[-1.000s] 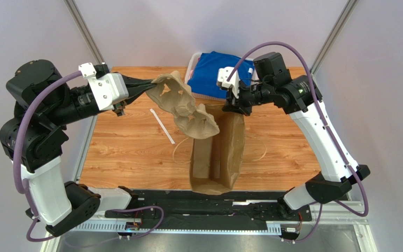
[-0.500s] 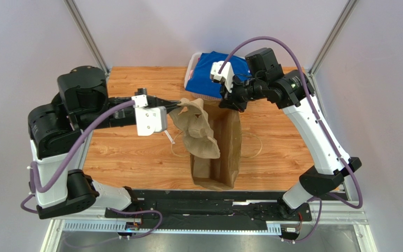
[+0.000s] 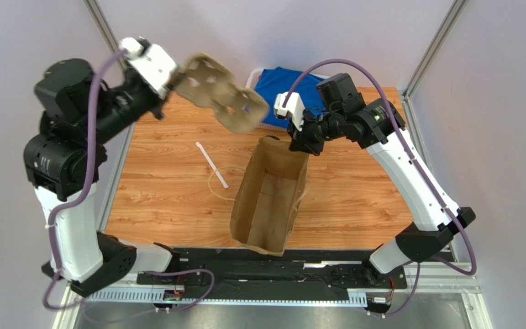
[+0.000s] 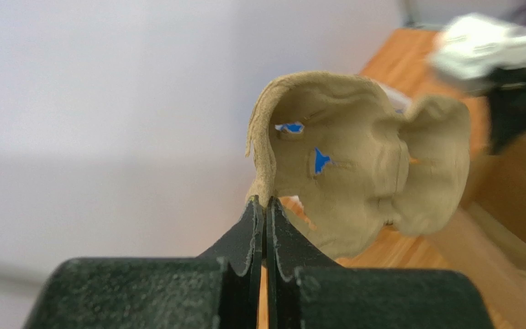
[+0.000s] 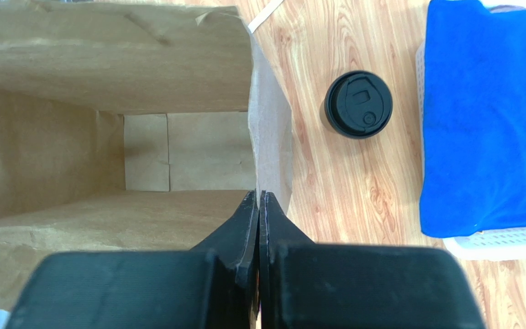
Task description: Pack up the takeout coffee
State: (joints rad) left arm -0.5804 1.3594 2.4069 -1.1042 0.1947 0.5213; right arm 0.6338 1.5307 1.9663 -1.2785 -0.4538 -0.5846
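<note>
So the left tool [image 4: 266, 205] is pressed together on the thin edge of the tan moulded-pulp cup carrier [image 3: 221, 92], up in the air over the far left corner of the counter [image 3: 163, 199]. That's wood-grain, with pale walls around it. The right tool [image 5: 259, 200] pinches the creased kraft wall of the paper bag [image 3: 269, 199], which stands open mid-counter. The takeout coffee [image 5: 358, 104], with its round black lid, sits on the wood between the bag and the white basket [image 5: 492, 240] holding a blue cloth [image 5: 478, 103] at the far edge.

The small takeout cup [image 5: 358, 104], capped with a round black plastic lid, stands upright on the wooden tabletop [image 5: 355, 192] (only the lid shows from above). It sits just beside the open brown paper bag [image 5: 108, 62], not touching it, between the bag and the blue cloth [image 5: 485, 116].
</note>
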